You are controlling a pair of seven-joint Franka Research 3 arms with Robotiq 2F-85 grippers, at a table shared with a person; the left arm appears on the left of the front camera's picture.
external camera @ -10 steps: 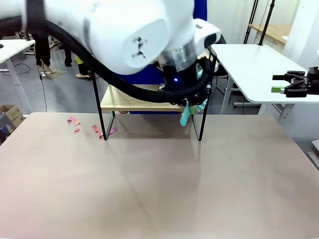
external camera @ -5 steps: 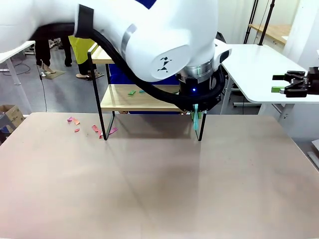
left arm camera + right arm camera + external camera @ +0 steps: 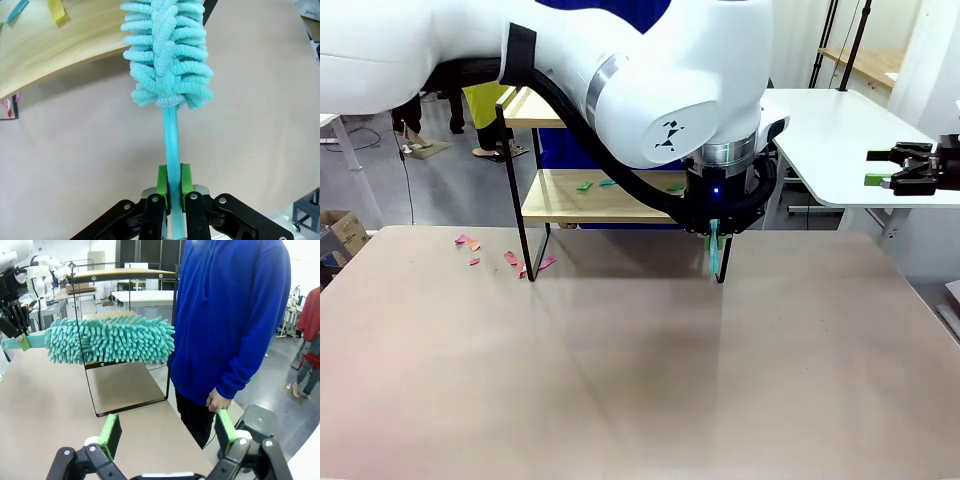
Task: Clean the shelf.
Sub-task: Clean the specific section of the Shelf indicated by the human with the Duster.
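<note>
Left gripper [image 3: 172, 186] is clamping its green pads [image 3: 161, 179] tight on the thin handle of the teal chenille duster [image 3: 167, 50], w/ the fluffy head pointing away from the wrist. In front view the left arm is reaching across the middle, and the duster is hanging just beside the front right leg of the shelf [image 3: 590, 200]; touching or not, I cannot tell. The shelf is standing at the far edge of the table [image 3: 620, 380], approx. in the middle, w/ a person in a blue hoodie [image 3: 235, 315] right behind it. Green paper scraps [image 3: 585, 185] are lying on its lower board. Pink scraps [image 3: 510, 258] are lying on the table near the front left leg. Right gripper [image 3: 168, 432] is hovering at the right side, well apart from the shelf, w/ jaws wide apart and nothing btw. them.
</note>
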